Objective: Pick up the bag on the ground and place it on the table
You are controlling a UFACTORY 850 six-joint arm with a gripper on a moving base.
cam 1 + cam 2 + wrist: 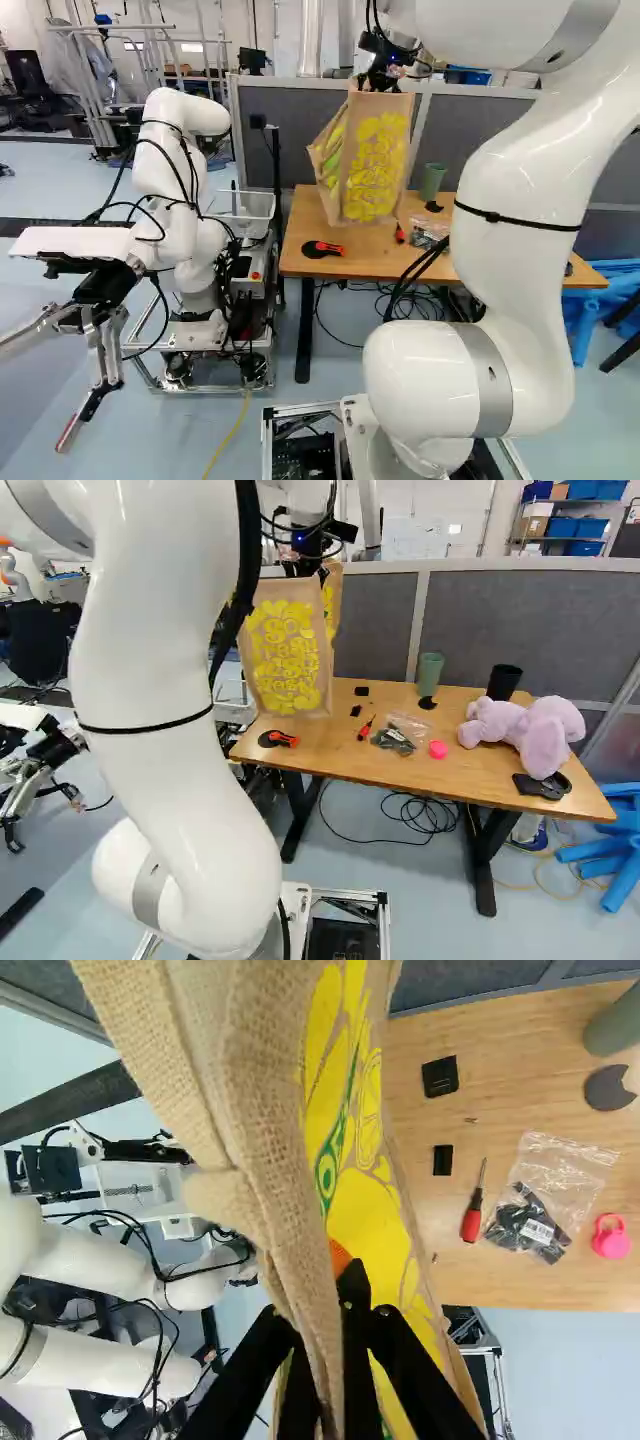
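Note:
In the left base view my gripper [382, 76] is high up at the top edge of the brown bag [376, 160] with yellow print. The bag hangs upright below it, over the left end of the wooden table [285, 250]. Whether its bottom touches the tabletop I cannot tell. The wrist view shows my gripper [350, 1305] shut on the bag's folded upper part, the burlap cloth [270, 1110] running ahead from between the fingers. Part of the fingertips is hidden by the cloth.
On the table lie a black-and-red tool [278, 739], a red screwdriver [366, 728], a plastic pouch [400, 733], a pink item [438, 749], a green cup [430, 670], a black cup [504, 681] and a plush toy [530, 730]. Another robot [175, 200] stands left of the table.

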